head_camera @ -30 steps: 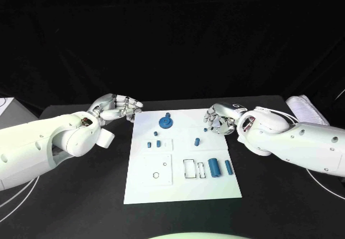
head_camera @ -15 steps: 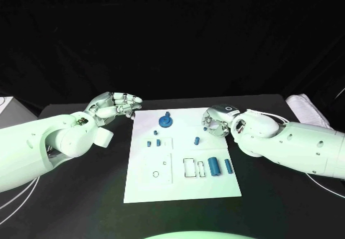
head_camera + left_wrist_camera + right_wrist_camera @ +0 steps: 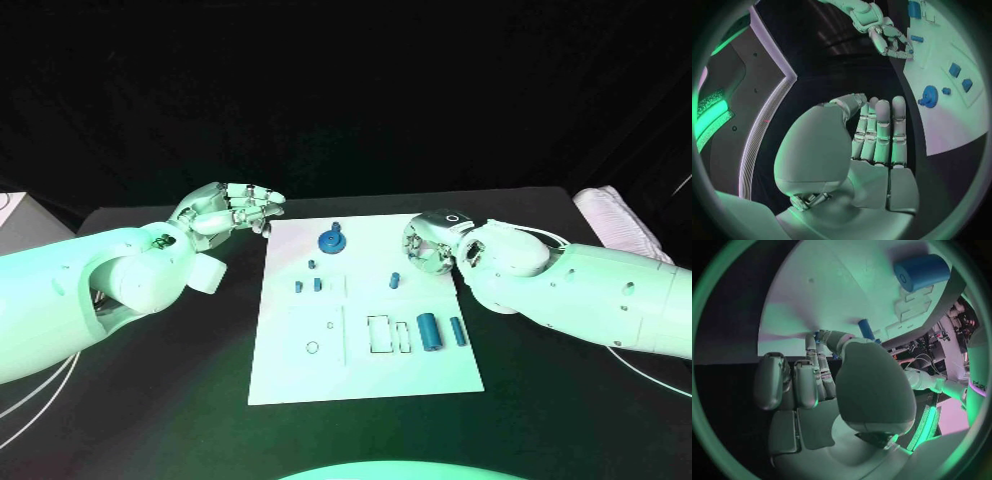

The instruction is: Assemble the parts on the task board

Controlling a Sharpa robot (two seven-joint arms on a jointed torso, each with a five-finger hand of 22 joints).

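Small blue parts (image 3: 427, 330) lie scattered on the white task board (image 3: 361, 375).

A robotics lab or test cell is suggested: black drapes are hung behind a black table (image 3: 159, 400), and a white task board (image 3: 361, 370) is laid at the table's middle.

Two bulky white arms have smooth rounded shells. Each ends in a silver metal hand, left hand (image 3: 231, 211) at upper left, right hand (image 3: 433, 241) right of centre, fingers built of segmented links.
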